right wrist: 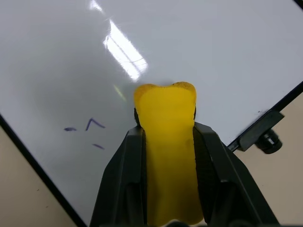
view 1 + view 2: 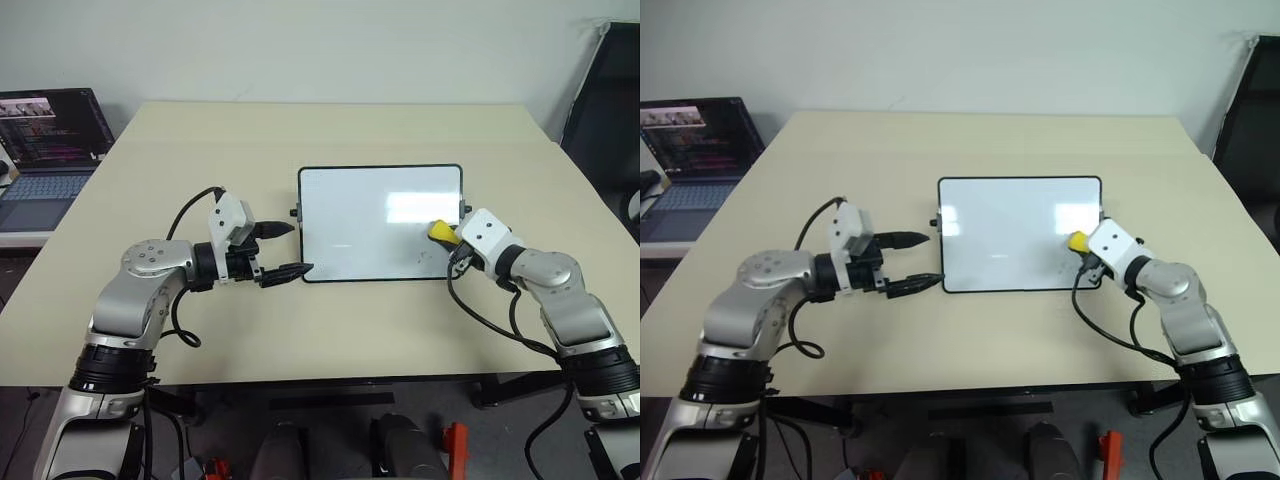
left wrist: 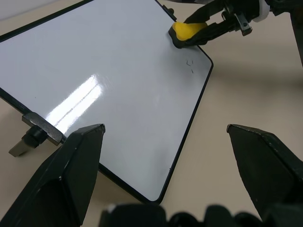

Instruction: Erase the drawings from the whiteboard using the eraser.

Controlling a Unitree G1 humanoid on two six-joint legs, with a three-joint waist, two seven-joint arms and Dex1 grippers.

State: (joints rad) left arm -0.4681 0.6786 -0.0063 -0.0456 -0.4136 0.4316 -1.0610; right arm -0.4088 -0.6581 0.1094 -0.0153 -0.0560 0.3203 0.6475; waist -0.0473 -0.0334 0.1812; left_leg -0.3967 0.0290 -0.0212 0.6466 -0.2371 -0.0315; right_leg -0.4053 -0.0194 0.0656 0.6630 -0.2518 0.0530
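Right wrist view: right gripper (image 1: 165,142) clamped on eraser (image 1: 166,156), pressed to whiteboard (image 1: 57,56); mostly wiped, few drawings (image 1: 90,127) left; left gripper (image 2: 285,250) spread, empty.

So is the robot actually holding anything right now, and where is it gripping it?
Yes. The right pincer is shut on the yellow eraser, squeezing its two long sides, with the front end sticking out onto the whiteboard. The left pincer is open and holds nothing.
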